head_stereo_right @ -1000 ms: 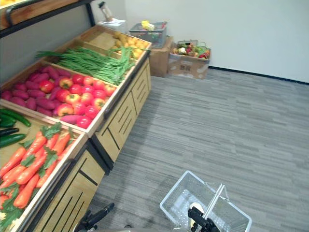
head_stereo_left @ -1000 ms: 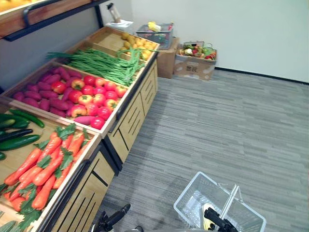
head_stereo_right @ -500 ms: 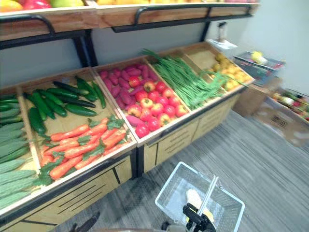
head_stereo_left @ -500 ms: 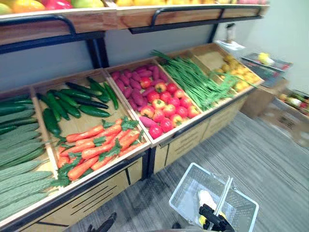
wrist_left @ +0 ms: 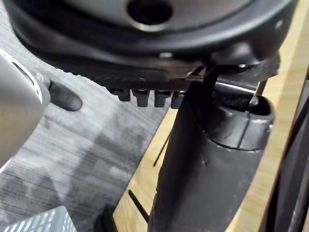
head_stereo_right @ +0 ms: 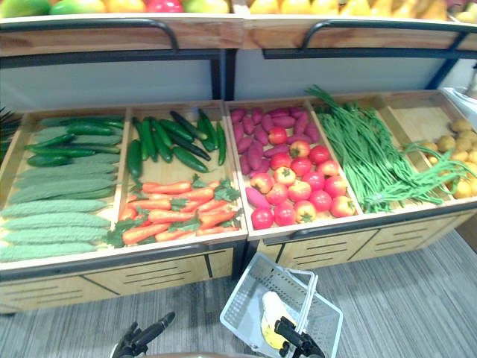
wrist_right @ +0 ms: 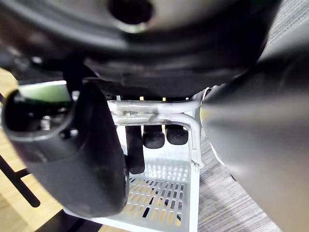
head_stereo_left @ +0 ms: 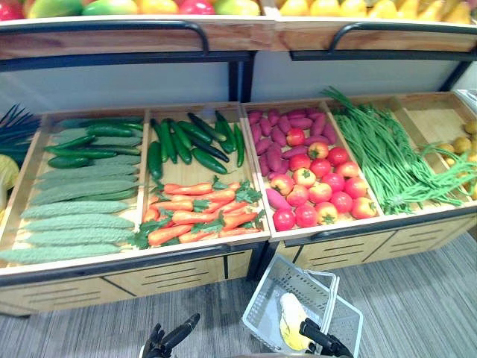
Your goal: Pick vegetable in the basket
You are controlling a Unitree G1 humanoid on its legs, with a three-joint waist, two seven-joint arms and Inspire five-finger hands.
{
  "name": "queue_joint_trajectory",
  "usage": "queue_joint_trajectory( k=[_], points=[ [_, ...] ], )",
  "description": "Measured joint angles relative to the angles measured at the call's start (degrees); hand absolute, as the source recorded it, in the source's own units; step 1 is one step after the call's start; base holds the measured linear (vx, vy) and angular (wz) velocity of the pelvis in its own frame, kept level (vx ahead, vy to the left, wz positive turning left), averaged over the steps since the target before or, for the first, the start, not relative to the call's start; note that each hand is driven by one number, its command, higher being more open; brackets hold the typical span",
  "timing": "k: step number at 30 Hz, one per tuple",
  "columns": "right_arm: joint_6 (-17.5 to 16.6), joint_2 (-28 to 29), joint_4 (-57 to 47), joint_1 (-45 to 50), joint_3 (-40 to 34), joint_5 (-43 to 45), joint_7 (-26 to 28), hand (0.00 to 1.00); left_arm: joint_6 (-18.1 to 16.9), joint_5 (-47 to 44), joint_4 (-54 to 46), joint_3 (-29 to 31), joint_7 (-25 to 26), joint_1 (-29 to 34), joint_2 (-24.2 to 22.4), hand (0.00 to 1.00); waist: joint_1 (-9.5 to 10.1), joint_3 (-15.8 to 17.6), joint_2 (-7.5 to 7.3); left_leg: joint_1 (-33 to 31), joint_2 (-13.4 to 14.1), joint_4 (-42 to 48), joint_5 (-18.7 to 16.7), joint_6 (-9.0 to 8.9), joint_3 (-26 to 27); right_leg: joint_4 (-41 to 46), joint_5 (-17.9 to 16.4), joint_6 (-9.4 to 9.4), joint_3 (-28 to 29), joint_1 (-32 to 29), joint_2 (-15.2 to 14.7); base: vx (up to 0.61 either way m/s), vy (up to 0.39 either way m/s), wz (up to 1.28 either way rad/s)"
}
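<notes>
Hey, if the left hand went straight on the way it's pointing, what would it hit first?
Most likely the stand's wooden front panel, below the carrots. The left hand is open and points forward at that panel with nothing visible between them, though depth is hard to judge.

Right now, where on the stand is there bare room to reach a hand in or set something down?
Bare wood shows at the back of the far-right bin, between the green beans and the yellow produce, and in a thin strip between cucumbers and carrots. Tomatoes and gourds lie packed. The basket in the right hand has room beside the yellow vegetable.
</notes>
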Motion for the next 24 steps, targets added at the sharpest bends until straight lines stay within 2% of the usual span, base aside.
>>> queue_joint_trajectory(
  k=[3, 6, 8, 10, 12, 13, 14, 16, 18, 21, 23, 24],
  points=[
    [0.3, -0.2, 0.0, 0.0, -0.5, -0.2, 0.0, 0.00, 0.0, -1.6, 1.3, 0.2, 3.7, 0.4, 0.0, 1.00, -0.06, 0.0, -0.01, 0.2, -0.6, -0.4, 0.0, 0.01, 0.4, -0.4, 0.0, 0.01, 1.0, -0.1, -0.2, -0.06, 0.046, -0.11],
    [-0.1, 0.0, 0.9, -0.1, -2.8, -0.7, 0.1, 0.00, -2.2, -1.9, 2.6, 2.0, 9.0, 1.0, 0.0, 1.00, 0.07, 0.0, -0.07, 1.1, -1.1, -3.2, 1.3, -0.02, 1.5, -1.2, -0.1, 0.12, 2.0, -0.1, -0.3, -0.10, 0.035, -0.11],
    [-0.3, 0.2, 0.9, 0.0, -2.8, -0.7, 0.4, 0.00, -6.1, -4.9, 3.5, 5.2, 12.3, 1.5, 0.1, 1.00, 0.05, 0.2, -0.51, 1.3, -1.8, -3.9, 2.0, 0.09, 1.9, -2.8, -0.5, 0.76, 2.5, 0.1, -0.9, -0.12, 0.025, -0.09],
    [-0.5, 0.1, 0.6, 0.1, -2.7, -1.0, 0.6, 0.00, -10.2, -8.5, 3.9, 9.3, 14.1, 1.6, 0.3, 1.00, 0.07, 0.5, -0.12, 1.5, -2.0, -4.0, 2.4, 0.37, 1.9, -2.7, -0.5, 0.87, 2.4, 0.1, -1.0, -0.16, 0.014, 0.00],
    [-0.6, -0.1, -1.0, 1.5, -1.5, -2.4, 1.0, 0.00, -18.3, -7.8, 2.1, 13.7, 19.2, 1.9, 1.5, 1.00, 0.61, 0.3, 0.06, 1.3, -1.8, -4.0, 1.9, 0.57, 2.9, -3.6, -0.4, 1.69, 1.9, 0.6, -1.1, -0.17, 0.019, 0.09],
    [-0.6, -0.1, -1.8, 2.1, -1.0, -2.4, 1.1, 0.00, -19.9, -7.6, 1.0, 14.6, 20.5, 1.9, 2.1, 1.00, 0.94, 0.2, 0.16, 1.2, -1.7, -4.0, 1.9, 0.58, 3.5, -4.4, -0.2, 1.94, 1.7, 1.0, -1.1, -0.11, 0.024, 0.20],
    [-0.5, -0.4, -3.1, 3.2, 0.2, -2.5, 1.4, 0.00, -24.4, -7.3, -2.8, 16.7, 23.5, 1.8, 3.9, 1.00, 1.44, 0.1, 0.31, 0.5, -1.5, -4.0, 1.9, 0.61, 5.3, -6.1, 0.0, 2.36, 1.0, 1.4, -1.2, -0.03, 0.021, 0.24],
    [-0.4, -0.7, -3.7, 3.7, 0.6, -2.9, 1.4, 0.00, -27.8, -6.2, -7.5, 19.5, 25.8, 1.6, 6.1, 1.00, 1.68, -0.1, 0.51, -0.2, -1.3, -4.0, 2.0, 0.64, 7.0, -7.5, -0.2, 2.70, 0.9, 1.6, -1.2, 0.00, 0.043, 0.21],
    [0.0, -1.2, -3.9, 4.0, 0.8, -4.1, 1.4, 0.00, -31.6, -1.5, -16.6, 24.0, 29.9, 1.4, 10.4, 1.00, 2.85, -0.3, 0.89, 0.0, -1.8, -4.0, 1.9, 0.67, 8.7, -8.6, 0.1, 3.20, 1.2, 2.3, -1.9, 0.07, 0.083, 0.02],
    [1.0, -2.3, -4.1, 4.1, 2.4, -4.7, 1.4, 0.00, -33.7, 4.4, -28.9, 25.7, 33.5, 0.7, 15.7, 1.00, 3.55, -0.7, 1.43, 0.9, -3.2, -4.0, 1.1, 1.09, 9.2, -8.6, 1.8, 3.34, 1.5, 3.4, -3.3, 0.15, 0.099, -0.01],
    [1.4, -2.5, -4.1, 4.4, 3.6, -5.3, 1.4, 0.00, -33.5, 5.5, -35.9, 25.7, 30.9, -0.7, 19.2, 1.00, 4.23, -1.6, 2.22, 1.6, -4.0, -4.0, 0.7, 1.06, 10.0, -9.1, 1.8, 3.37, 2.0, 4.0, -4.0, 0.18, 0.086, -0.08],
    [1.7, -2.7, -4.1, 4.1, 4.2, -6.1, 1.4, 0.00, -32.0, 5.6, -40.7, 25.6, 27.3, -1.6, 21.4, 1.00, 4.23, -2.6, 2.31, 1.7, -4.3, -3.6, 0.7, 1.02, 11.2, -9.0, 2.0, 3.44, 2.4, 3.9, -4.3, 0.17, 0.071, -0.02]
  ],
)
